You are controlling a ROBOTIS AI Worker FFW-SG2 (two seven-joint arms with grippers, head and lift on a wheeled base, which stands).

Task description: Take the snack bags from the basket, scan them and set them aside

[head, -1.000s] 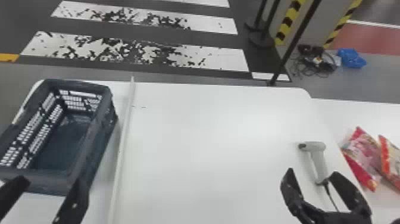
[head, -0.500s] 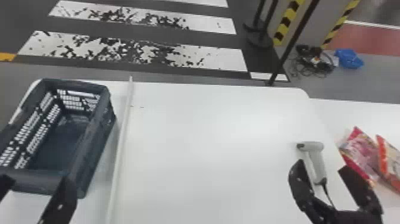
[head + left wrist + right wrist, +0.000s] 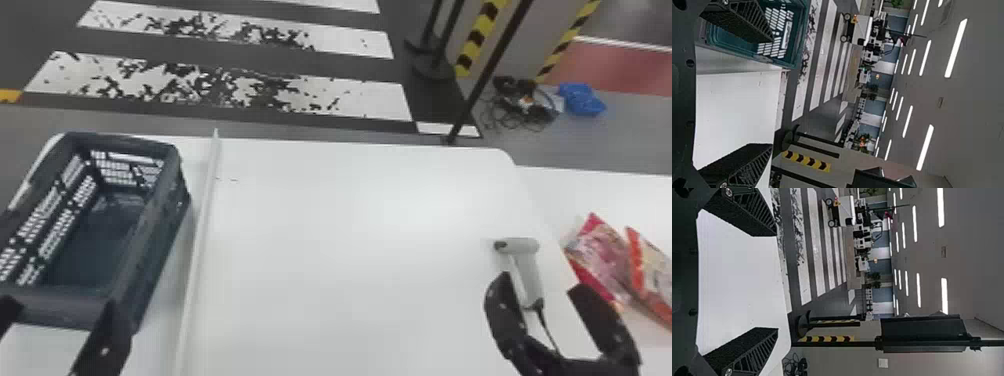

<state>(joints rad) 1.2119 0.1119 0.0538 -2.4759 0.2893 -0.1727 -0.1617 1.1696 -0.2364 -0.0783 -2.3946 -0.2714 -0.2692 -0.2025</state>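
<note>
Shiny red-and-pink snack bags are lying right of the pale-gray, pistol-shaped scanner. Near it, the black right gripper is hanging wide-spread; the black left gripper, likewise spread, is hanging by the dark plastic basket, left of the scanner. The grippers are sitting slightly farther apart than a second ago. White tabletop is stretching leftward from the scanner.

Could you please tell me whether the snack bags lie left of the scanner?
No, the snack bags lie to the right of the scanner.

Free room between rail and scanner
</note>
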